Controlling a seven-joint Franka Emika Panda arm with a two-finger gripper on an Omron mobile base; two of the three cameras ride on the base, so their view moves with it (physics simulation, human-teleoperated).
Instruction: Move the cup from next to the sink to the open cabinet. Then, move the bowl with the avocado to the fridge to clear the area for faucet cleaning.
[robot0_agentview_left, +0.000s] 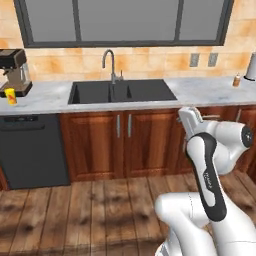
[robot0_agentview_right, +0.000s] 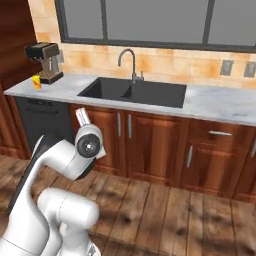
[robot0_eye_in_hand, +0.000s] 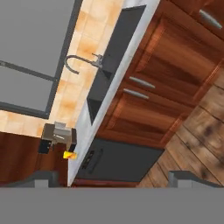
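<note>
Claw: the arm's two-finger claw (robot0_eye_in_hand: 113, 179) shows as two dark tips at the bottom of the hand view, set wide apart with nothing between them; in the left base view the hand is raised in front of the lower cabinet doors, well short of the counter.
Cup: small bright yellow tumbler with a red mark (robot0_agentview_left: 11, 96) stands upright on the pale marbled counter (robot0_agentview_left: 210, 90), far to the left of the claw, just in front of the coffee machine; also seen in the right base view (robot0_agentview_right: 36, 82) and the hand view (robot0_eye_in_hand: 68, 154).
Coffee machine: brown and silver espresso machine (robot0_agentview_left: 15, 72) at the counter's left end, just behind the cup; too small to tell whether it touches the cup.
Sink: large black rectangular double-basin sink (robot0_agentview_left: 122, 91) set into the counter, ahead of the claw and slightly to its left, well apart from the cup.
Faucet: slim grey gooseneck tap (robot0_agentview_left: 110, 62) rises behind the sink's middle, its spout arching over the basins.
Dishwasher: dark panel (robot0_agentview_left: 32, 150) under the counter below the cup.
Low cabinets: reddish-brown wooden doors with short silver handles (robot0_agentview_left: 122, 142) under the sink, closest to the claw.
Right end of counter: small brown bottle (robot0_agentview_left: 237, 80) and white roll (robot0_agentview_left: 251, 67), ahead and right of the claw.
Writing: none legible; the cup's red mark is too small to read.
</note>
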